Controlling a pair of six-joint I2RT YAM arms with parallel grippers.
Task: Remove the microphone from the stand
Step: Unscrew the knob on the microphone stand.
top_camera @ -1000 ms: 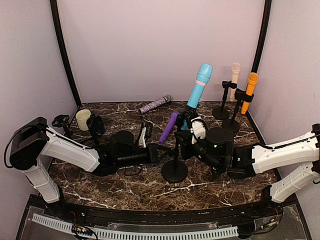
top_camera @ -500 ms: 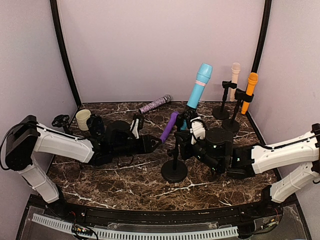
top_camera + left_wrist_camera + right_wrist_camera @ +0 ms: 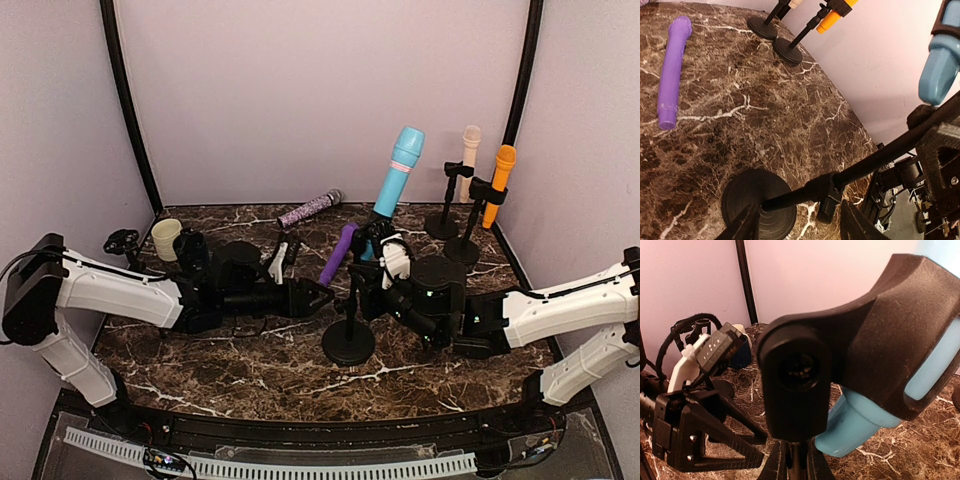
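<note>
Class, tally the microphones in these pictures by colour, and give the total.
Purple: 2, plain purple microphone and glittery purple microphone
Blue microphone: 1
Cream microphone: 1
Orange microphone: 1
Total: 5

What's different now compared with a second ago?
The left gripper drew back left from the black stand and spread its jaws open, holding nothing. The right gripper stayed clamped on the stand's pole. The blue microphone remains in its clip, and the purple microphone lies where it was.
</note>
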